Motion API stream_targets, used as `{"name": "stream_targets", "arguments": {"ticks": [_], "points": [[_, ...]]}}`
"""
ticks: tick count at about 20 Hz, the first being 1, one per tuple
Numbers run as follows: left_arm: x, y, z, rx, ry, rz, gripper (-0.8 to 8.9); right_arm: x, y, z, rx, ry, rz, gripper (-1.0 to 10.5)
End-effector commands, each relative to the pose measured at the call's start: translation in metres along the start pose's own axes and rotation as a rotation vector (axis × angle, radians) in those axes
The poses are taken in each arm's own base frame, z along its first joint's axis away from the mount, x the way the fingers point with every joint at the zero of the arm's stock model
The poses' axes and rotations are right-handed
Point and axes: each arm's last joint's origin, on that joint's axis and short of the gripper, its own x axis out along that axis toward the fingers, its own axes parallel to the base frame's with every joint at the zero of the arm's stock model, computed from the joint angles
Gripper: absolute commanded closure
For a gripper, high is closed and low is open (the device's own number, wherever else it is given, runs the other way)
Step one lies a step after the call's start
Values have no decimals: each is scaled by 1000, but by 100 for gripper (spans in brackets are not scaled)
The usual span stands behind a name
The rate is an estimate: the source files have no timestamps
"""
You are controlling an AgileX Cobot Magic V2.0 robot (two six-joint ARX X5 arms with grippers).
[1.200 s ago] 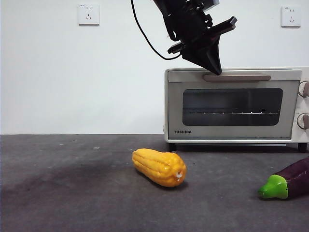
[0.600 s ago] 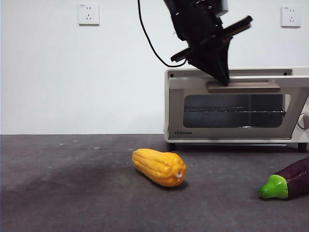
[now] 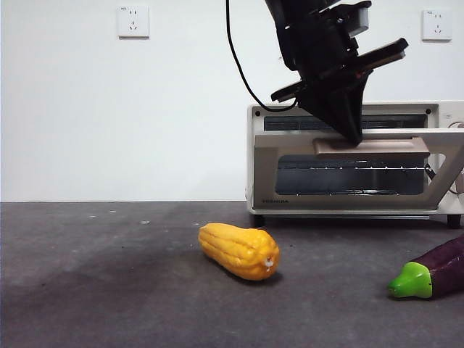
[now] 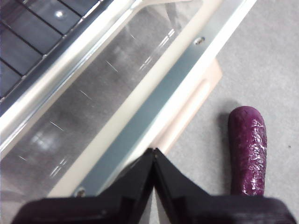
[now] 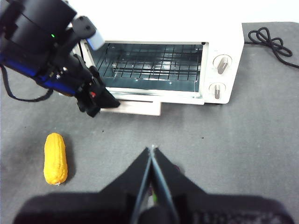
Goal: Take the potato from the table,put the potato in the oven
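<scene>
1. White wall with two sockets is seen behind the dark grey table (image 3: 109,290); on the table stand the oven (image 3: 348,203) at far right, a yellow corn cob (image 3: 239,250) nearer the middle, and a purple eggplant (image 3: 435,272) at near right.
2. No potato can be found in any view, so its place cannot be told.
3. The oven door (image 3: 355,170) is seen part-way down, tilted out from its top edge, with the wire rack (image 5: 149,65) exposed behind it.
4. A slip off the tan handle (image 3: 371,147) is judged the main risk, since it is pressed from above by narrow tips only, not clamped; the door might then spring back or drop hard.
5. The left gripper (image 3: 353,134) is closed, its jaws meeting with nothing between them, its tip resting on the handle.
6. The right gripper (image 5: 152,154) hangs above the table, closed and empty.
</scene>
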Motion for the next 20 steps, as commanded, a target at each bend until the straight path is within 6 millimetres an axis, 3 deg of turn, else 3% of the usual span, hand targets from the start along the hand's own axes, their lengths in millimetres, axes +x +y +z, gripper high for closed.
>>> {"name": "stream_targets", "arguments": {"ticks": [1,10,20], "points": [[30,7,-12,-26,72,45,820,-1,0,-1,8,-2,-1,949],[50,-14,-22,-24,144,21,820,-1,0,-1,4,2,-19,949],[51,-34,-29,0,217,-1,820,-1,-1,-1,4,3,-45,949]]}}
